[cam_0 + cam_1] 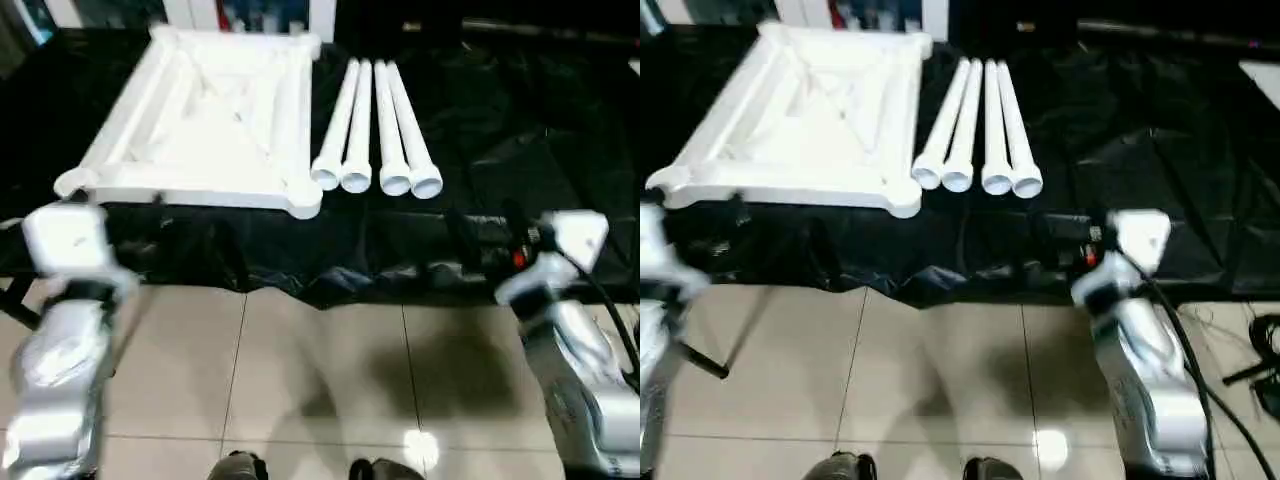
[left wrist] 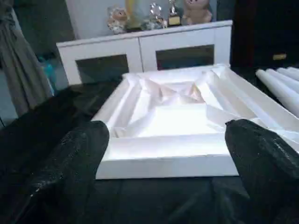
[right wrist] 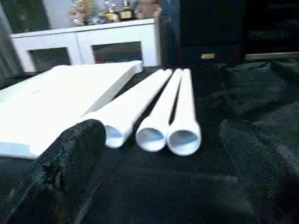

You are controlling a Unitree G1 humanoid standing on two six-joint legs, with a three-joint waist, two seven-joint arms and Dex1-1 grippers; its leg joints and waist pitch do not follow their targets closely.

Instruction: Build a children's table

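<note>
Tabletop (image 1: 205,115) lies ribs-up at far left on the black sheet (image 1: 520,120), sockets exposed for fitting, four legs (image 1: 375,125) just right of it, while left end effector (image 2: 163,154) and right end effector (image 3: 159,154) hover near, open and empty.

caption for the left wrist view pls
Open left hand facing the upturned white tabletop on black sheeting.

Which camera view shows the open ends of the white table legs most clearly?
The right wrist view: the table legs lie close, hollow ends facing the camera, one partly behind a finger. Both eye views show all four from above, ends smaller. The left wrist view catches their sides at the edge.
</note>
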